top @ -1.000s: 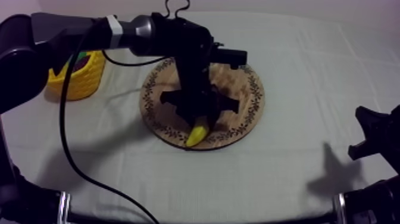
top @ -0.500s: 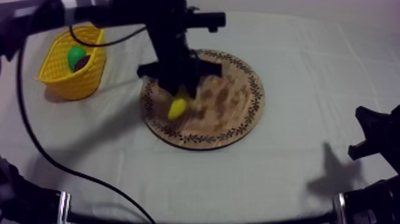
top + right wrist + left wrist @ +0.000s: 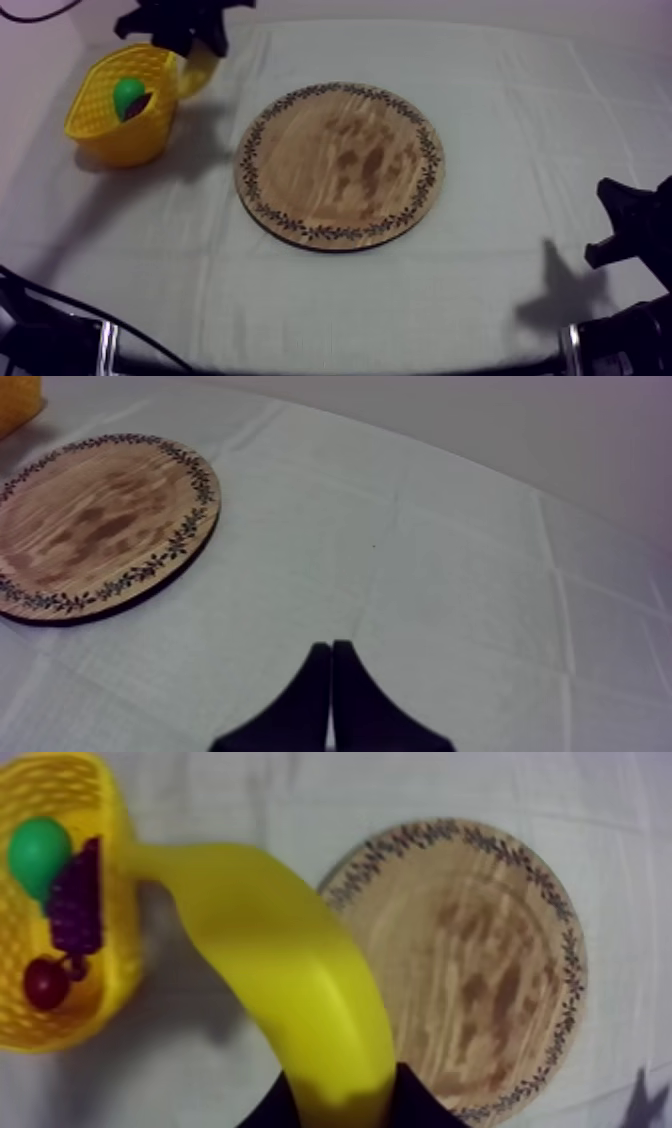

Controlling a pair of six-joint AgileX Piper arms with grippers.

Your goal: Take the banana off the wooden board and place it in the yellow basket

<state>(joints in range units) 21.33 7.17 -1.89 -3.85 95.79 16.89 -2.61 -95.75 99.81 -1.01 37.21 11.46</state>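
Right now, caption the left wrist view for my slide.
Left gripper holds the banana, tip at the yellow basket, wooden board alongside.

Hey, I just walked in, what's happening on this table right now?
My left gripper is shut on the banana and holds it in the air, its far tip at the rim of the yellow basket, not yet inside. The basket already holds a pear, grapes and a small red fruit. The wooden board is bare. My right gripper is shut on nothing, above the cloth.
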